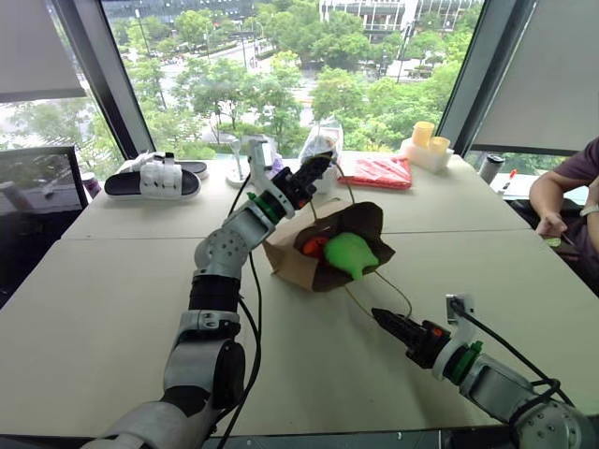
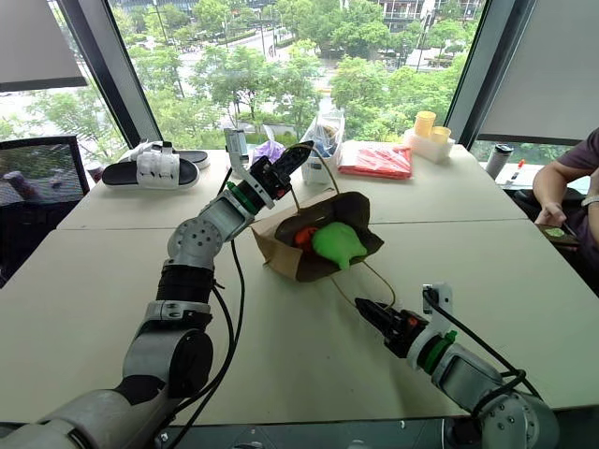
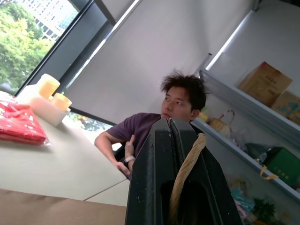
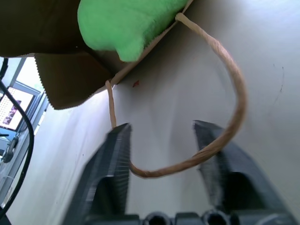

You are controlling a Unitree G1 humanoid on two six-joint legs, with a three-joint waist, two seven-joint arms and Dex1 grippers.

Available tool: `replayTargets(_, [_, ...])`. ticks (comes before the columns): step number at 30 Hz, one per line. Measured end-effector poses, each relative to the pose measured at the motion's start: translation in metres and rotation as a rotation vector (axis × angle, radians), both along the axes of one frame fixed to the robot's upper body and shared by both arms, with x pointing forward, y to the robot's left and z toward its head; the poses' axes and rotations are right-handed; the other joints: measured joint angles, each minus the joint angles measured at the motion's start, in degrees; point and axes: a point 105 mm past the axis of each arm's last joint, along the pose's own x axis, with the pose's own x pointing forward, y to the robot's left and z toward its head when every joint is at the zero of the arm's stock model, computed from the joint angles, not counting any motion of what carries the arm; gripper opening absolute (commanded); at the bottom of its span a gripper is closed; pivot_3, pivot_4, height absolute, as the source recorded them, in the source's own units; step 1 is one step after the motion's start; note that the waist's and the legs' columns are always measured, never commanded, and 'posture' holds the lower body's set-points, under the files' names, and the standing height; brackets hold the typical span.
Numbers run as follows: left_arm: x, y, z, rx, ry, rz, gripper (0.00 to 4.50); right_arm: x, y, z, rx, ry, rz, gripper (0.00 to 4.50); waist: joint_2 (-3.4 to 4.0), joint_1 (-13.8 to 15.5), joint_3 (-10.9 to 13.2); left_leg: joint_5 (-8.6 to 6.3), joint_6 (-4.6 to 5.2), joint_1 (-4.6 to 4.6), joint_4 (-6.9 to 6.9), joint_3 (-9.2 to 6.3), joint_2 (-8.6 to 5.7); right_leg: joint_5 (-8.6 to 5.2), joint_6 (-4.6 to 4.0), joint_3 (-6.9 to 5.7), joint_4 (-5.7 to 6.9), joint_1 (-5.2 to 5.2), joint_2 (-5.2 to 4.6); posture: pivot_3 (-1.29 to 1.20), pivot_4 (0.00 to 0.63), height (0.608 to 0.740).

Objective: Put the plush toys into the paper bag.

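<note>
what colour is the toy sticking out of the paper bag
Bright green toy, poking from the brown paper bag; clearest in the right wrist view.

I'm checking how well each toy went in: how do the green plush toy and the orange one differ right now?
The green plush toy bulges out of the paper bag's mouth, while the orange plush toy sits deeper, mostly hidden. The green one shows far more of itself than the orange one. The green one lies nearer the right gripper; the orange one sits beside it toward the left gripper. Both are inside the tipped bag.
</note>
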Motion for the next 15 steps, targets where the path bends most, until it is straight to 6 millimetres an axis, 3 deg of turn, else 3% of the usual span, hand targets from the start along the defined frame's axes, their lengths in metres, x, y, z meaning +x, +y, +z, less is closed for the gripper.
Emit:
replayTargets(1, [0.000,0.000,0.000,0.003,-0.001,0.001,0.00,0.002,0.000,0.002,0.017,-0.011,-0.007,0.14,0.00,0.0,0.0,0.00,0.00,0.00,0.00,0.00,0.00,0.00,0.00,0.00,0.00,0.00,0.00,0.00,0.150,0.740])
replayTargets(2, [0.000,0.001,0.000,0.014,-0.005,0.004,0.00,0.003,0.000,0.007,0.041,-0.027,-0.013,0.02,0.00,0.0,0.0,0.00,0.00,0.00,0.00,0.00,0.00,0.00,0.00,0.00,0.00,0.00,0.00,0.00,0.150,0.740])
replayTargets(9, [-0.011,-0.004,0.007,0.095,-0.099,-0.035,0.00,0.021,-0.007,0.050,0.227,-0.189,-0.068,0.02,0.03,-0.3,0.0,0.00,0.00,0.01,-0.05,0.00,0.01,0.00,0.00,0.00,0.03,-0.03,0.01,0.00,0.150,0.740])
replayTargets(12, [-0.011,-0.001,0.009,0.088,-0.061,-0.049,0.00,0.021,-0.003,0.082,0.344,-0.283,-0.027,0.02,0.04,-0.5,0.0,0.00,0.00,-0.02,-0.03,-0.03,0.03,0.00,0.00,0.00,0.04,-0.06,0.01,0.00,0.150,0.740])
replayTargets(15, [-0.006,0.008,0.029,0.028,-0.019,-0.038,0.00,0.020,-0.003,0.129,0.426,-0.414,0.033,0.02,0.04,-0.9,0.0,0.00,0.00,-0.06,0.00,-0.04,0.02,0.00,0.00,0.00,0.04,-0.07,0.01,0.00,0.150,0.740])
